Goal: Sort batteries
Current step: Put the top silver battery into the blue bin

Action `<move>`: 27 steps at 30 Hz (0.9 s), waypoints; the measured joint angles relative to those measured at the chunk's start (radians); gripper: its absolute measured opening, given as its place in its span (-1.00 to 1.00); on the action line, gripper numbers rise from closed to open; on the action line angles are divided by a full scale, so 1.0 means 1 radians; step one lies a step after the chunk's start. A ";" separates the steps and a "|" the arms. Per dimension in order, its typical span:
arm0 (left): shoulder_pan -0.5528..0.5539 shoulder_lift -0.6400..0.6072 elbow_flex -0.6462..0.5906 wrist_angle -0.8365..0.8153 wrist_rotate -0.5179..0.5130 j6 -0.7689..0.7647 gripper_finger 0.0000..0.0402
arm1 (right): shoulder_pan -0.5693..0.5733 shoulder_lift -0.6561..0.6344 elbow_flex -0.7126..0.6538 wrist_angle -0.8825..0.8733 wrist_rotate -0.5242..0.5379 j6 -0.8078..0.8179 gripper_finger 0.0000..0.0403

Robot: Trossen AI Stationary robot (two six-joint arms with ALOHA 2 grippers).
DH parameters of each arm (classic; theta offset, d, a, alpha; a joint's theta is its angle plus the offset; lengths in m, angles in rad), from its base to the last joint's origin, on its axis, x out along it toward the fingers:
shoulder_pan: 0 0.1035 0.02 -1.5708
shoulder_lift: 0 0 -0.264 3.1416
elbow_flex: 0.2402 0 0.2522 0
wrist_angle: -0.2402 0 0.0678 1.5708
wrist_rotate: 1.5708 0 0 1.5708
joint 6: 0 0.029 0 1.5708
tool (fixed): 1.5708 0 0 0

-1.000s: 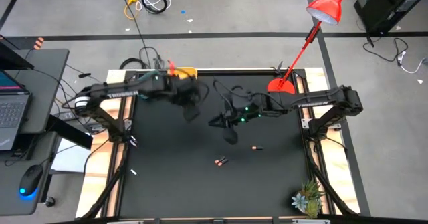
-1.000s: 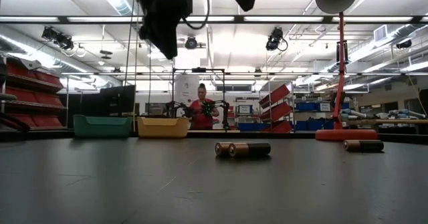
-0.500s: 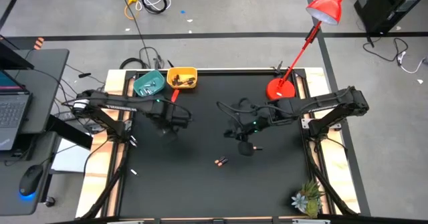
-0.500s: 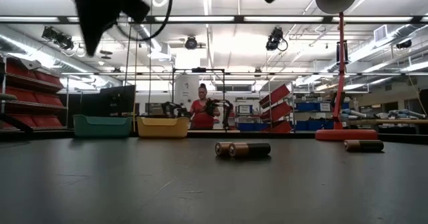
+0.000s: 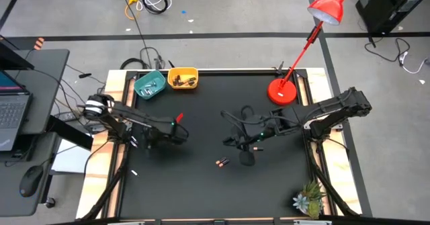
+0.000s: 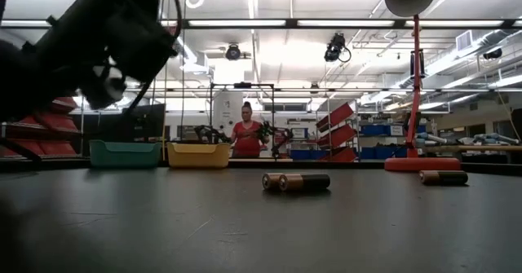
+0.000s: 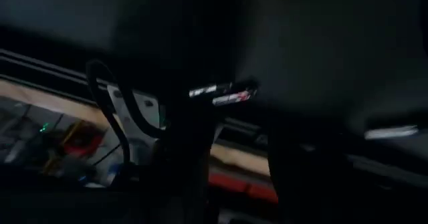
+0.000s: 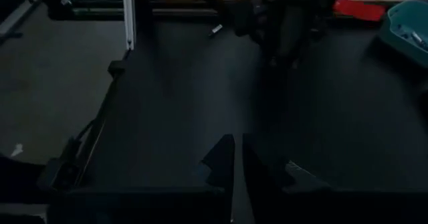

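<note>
Two dark batteries with copper ends (image 5: 223,162) lie together on the black mat, also seen in the low view (image 6: 295,182). Another battery (image 6: 443,177) lies to their right. My right gripper (image 5: 246,156) hovers shut just right of the pair; its fingers (image 8: 226,158) meet with nothing seen between them. My left gripper (image 5: 179,135) hangs over the mat's left half, near silver batteries at the mat's left edge, and appears open in its blurred wrist view (image 7: 241,164). A teal bowl (image 5: 149,84) and a yellow bowl (image 5: 183,78) holding batteries stand at the far left corner.
A red desk lamp's base (image 5: 282,91) stands at the far right corner, its shade over the table edge. A small plant (image 5: 308,199) sits at the near right corner. Bare mat lies between the two arms and toward the near edge. A person (image 6: 246,138) stands beyond the table.
My left arm has swung away from the bowls toward the table's near and left side and come lower, now looming large in the low view. My right gripper has moved toward the near edge, closer to the battery pair. The batteries have stayed put.
</note>
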 joint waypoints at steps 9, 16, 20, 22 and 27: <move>-0.010 0.076 -0.058 0.026 -0.028 0.128 -0.21 | 0.020 0.000 -0.054 -0.003 0.021 0.062 -0.79; -0.011 0.102 -0.104 0.049 -0.025 0.151 -0.02 | 0.028 0.000 -0.054 0.030 0.021 0.067 -0.79; -0.010 0.144 -0.111 0.054 -0.021 0.146 0.14 | 0.024 0.000 -0.054 0.056 0.024 0.057 -0.79; -0.009 0.181 -0.111 0.062 -0.015 0.144 0.16 | 0.018 0.000 -0.054 0.079 0.024 0.050 -0.79; -0.009 0.287 -0.111 0.075 -0.003 0.145 0.10 | 0.002 0.000 -0.054 0.101 0.024 0.044 -0.79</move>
